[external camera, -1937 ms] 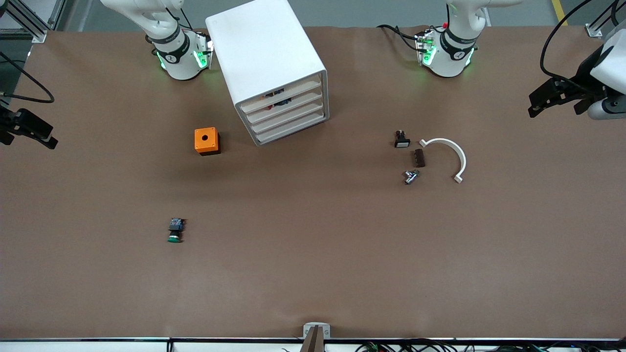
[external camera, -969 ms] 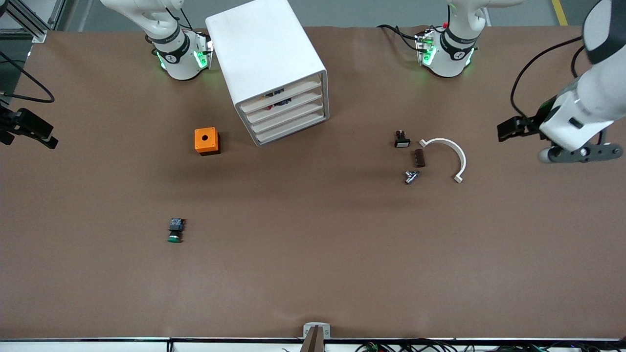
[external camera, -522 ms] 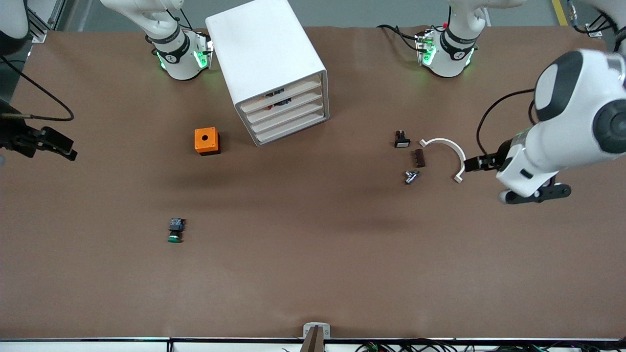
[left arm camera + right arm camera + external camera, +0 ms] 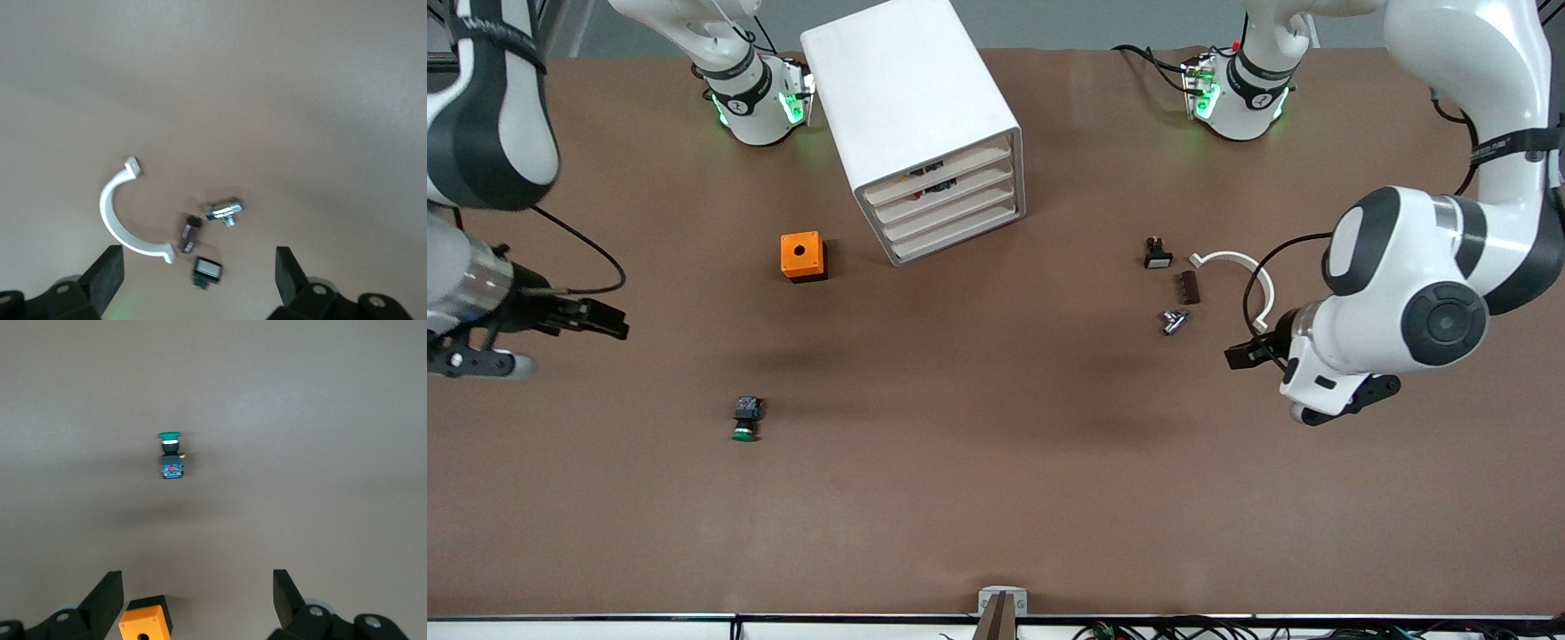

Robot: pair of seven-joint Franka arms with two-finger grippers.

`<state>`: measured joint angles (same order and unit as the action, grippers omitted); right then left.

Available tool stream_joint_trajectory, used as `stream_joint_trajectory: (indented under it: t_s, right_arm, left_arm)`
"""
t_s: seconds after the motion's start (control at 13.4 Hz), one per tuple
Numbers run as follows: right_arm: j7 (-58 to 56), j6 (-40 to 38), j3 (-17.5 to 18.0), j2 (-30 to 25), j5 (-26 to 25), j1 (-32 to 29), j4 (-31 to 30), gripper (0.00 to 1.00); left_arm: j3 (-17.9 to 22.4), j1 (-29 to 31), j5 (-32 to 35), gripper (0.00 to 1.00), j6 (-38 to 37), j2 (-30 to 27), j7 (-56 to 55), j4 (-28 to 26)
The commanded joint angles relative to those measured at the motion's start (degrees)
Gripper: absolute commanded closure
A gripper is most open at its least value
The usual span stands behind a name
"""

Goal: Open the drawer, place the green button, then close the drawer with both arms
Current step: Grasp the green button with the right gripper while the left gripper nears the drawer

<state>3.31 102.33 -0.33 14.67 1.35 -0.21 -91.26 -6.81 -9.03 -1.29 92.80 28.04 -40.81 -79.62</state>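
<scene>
front view: both arms have swung in from the table ends over the last two seconds. the left gripper (image 4: 1240,353) now hangs over bare table at the left arm's end, beside the white half-ring clamp (image 4: 1249,277) and the scatter of small parts: a black-and-white switch (image 4: 1157,254), a dark brown block (image 4: 1190,287), a silver fitting (image 4: 1174,321). earlier it was out at the table edge, so it has come inward and toward the camera. the right gripper (image 4: 600,320) has likewise come in from its own end and is now over open table, well apart from the button (image 4: 745,418).

left wrist view: fingers (image 4: 107,273) spread wide, nothing between them. right wrist view: fingers (image 4: 108,595) also spread, empty; the button (image 4: 170,455) lies on its side on the table, green cap visible, with the orange box (image 4: 145,623) at frame edge.

cabinet (image 4: 920,124) unmoved; the drawer (image 4: 951,215), third from top, is flush and closed like the other three. button and orange box (image 4: 803,256) have not shifted.

judgement: task barely begun, approach phase only. the right arm looks lined up on the button, the left more likely headed for the small parts, and it is well apart from the cabinet.
</scene>
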Motion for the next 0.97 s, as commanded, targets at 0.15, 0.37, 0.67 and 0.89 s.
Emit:
stream_joint_trajectory:
  t_s: [0.15, 0.37, 0.67, 0.89]
  right_arm:
    - [1.26, 4.70, -0.11, 7.90, 2.42, 0.47, 0.47, 0.01]
    - [1.79, 10.50, -0.11, 13.61, 7.25, 1.52, -0.05, 0.01]
    - [1.88, 20.79, -0.11, 18.01, 8.14, 2.84, -4.10, 0.01]
    - [2.23, 24.74, -0.11, 21.27, 9.19, 3.11, -4.18, 0.01]
  left_arm:
    - [0.13, -4.40, -9.93, 0.00, -0.16, 4.73, -23.02, 1.31]
    - [0.13, -7.39, -12.41, 0.00, 0.28, 8.17, -35.53, 1.40]
    - [0.13, -9.60, -20.65, 0.00, 0.28, 10.45, -50.03, 1.31]
    - [0.13, -9.69, -29.62, 0.00, 0.28, 11.86, -60.85, 1.22]
